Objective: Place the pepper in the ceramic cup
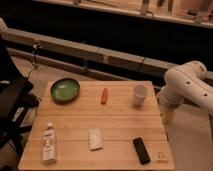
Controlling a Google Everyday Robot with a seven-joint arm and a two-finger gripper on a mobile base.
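Note:
A small red-orange pepper [104, 95] lies on the wooden table [120, 127], near the far middle. The plain white ceramic cup [140, 94] stands upright to its right, near the table's far right corner. My white arm comes in from the right, and the gripper [166, 116] hangs off the table's right edge, pointing down, to the right of and nearer than the cup. It holds nothing that I can see.
A green round bowl [65, 90] sits at the far left. A clear bottle with a white cap [48, 143] lies at the near left. A white packet [95, 138] and a black oblong device [141, 150] lie near the front edge. A black chair [12, 107] stands left of the table.

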